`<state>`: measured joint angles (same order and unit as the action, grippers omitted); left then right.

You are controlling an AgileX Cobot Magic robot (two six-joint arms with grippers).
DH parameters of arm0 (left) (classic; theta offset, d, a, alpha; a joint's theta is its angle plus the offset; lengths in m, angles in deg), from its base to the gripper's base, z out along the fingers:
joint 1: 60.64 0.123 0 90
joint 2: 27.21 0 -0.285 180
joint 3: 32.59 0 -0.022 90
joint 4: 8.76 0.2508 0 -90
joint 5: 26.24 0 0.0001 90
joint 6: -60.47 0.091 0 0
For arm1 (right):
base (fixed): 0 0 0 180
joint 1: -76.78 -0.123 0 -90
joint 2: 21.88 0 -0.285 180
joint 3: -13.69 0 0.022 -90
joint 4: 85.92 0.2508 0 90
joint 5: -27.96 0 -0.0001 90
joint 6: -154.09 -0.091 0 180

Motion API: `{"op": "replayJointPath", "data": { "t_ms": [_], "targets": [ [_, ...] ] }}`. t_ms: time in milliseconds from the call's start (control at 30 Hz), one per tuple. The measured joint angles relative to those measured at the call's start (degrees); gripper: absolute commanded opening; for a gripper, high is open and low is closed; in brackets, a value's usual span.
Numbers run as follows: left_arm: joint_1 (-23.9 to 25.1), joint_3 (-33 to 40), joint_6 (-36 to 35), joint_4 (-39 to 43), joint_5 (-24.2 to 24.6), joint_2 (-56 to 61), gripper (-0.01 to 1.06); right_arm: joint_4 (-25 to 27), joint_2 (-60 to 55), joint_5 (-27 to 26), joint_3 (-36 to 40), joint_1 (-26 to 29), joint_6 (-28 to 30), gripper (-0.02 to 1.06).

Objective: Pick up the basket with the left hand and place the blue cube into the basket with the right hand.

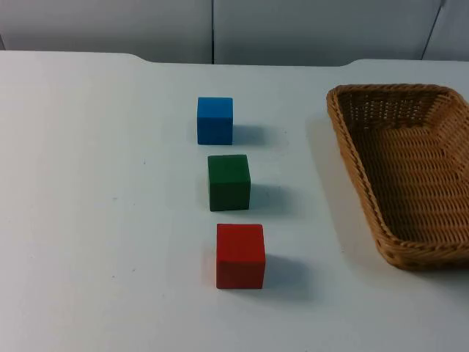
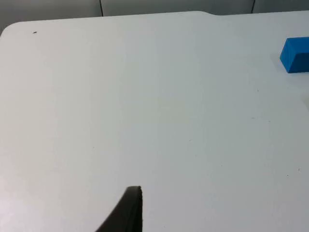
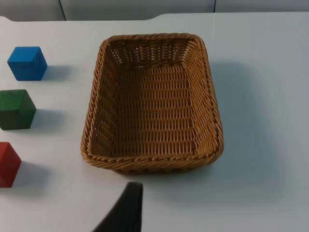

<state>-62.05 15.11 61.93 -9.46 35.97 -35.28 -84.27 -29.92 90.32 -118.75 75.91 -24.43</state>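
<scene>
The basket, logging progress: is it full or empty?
Empty. The basket shows bare wicker inside; the blue cube sits on the table.

A white counter (image 2: 145, 106) ran back to a grey wall (image 2: 48, 8). A blue cube (image 2: 295, 54) sat on the counter, well apart from one black fingertip (image 2: 128, 212).

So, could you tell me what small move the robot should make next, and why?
Probably the left gripper should travel toward the basket. The basket sits on the table with nothing in it and nothing holding it, and the left wrist view looks over bare table with just the blue cube at its edge. The blue cube lies beside the green cube, untouched, so the lift comes first.
</scene>
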Motion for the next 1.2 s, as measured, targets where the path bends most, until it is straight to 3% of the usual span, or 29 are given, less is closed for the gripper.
{"op": "replayJointPath", "data": {
  "t_ms": [533,1200],
  "targets": [
    [0.0,-1.5,0.0,-8.2,-0.3,-2.5,1.05,0.0,0.0,0.0,0.0,0.0,0.0,1.04],
    [0.0,-10.1,0.5,-9.3,-9.8,-15.9,1.05,0.0,0.0,0.0,0.0,0.0,0.0,1.04]
  ]
}}
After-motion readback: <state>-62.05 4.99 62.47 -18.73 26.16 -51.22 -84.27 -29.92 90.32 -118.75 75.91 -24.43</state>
